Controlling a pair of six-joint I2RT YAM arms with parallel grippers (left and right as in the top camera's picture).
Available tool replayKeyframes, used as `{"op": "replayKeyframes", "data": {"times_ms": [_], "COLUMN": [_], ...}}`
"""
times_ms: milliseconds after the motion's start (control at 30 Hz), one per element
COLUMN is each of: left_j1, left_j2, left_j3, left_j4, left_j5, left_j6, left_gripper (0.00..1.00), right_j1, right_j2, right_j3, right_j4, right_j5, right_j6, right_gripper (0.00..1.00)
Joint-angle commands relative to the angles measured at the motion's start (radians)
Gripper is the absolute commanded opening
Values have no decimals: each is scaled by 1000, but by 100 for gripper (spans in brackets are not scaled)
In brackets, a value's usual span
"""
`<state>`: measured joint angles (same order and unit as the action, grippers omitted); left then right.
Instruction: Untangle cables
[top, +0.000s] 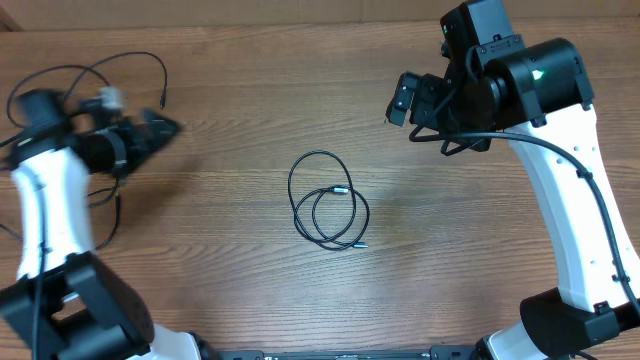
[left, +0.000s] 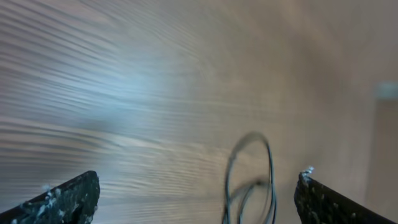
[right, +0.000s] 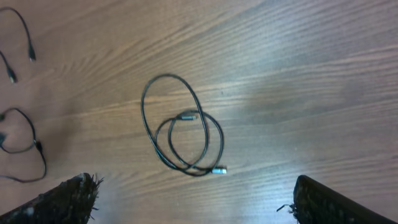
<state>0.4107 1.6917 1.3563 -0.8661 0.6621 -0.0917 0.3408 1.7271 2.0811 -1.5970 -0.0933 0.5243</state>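
Left gripper (left: 199, 179): jaws spread wide, nothing held or touched. The coiled cable (left: 250, 180) lies on the table (top: 230, 260) ahead of it, toward its right finger and clear of both fingers; this view is blurred.

Right gripper (right: 193, 185): jaws fully apart and empty. The coiled cable lies ahead, centred between its fingers, without contact.

Loose cables (top: 162, 80) lie near the left gripper.

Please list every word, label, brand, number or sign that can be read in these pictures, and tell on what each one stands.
None can be read.
No print shows on the wooden table, the coiled cable, the left arm or the right arm.
The right arm has only a small green light, no sign.
The left wrist view is too blurred to read.
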Motion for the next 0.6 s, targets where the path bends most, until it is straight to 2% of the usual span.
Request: {"op": "replayKeyframes", "data": {"times_ms": [0, 267, 333, 367, 467, 567], "left_j1": [-154, -440, -490, -511, -541, -542], "left_j2": [5, 5, 5, 5, 5, 5], "left_j3": [4, 3, 3, 3, 3, 3], "left_j4": [-29, -132, -140, -146, -177, -198], "left_j5": [-156, -233, -291, -343, -527, -587], "left_j6": [66, 112, 113, 86, -145, -193], "left_gripper": [100, 100, 100, 99, 100, 100], "right_j1": [5, 6, 6, 6, 6, 6], "right_j2": [12, 86, 105, 116, 147, 167], "right_j3": [13, 11, 3, -2, -23, -40], "right_j4": [-8, -17, 4, 18, 76, 109], "right_j5": [4, 6, 3, 3, 3, -41], "right_j6": [-1, -1, -1, -1, -5, -8], "right_gripper": [100, 100, 100, 100, 100, 97]}}
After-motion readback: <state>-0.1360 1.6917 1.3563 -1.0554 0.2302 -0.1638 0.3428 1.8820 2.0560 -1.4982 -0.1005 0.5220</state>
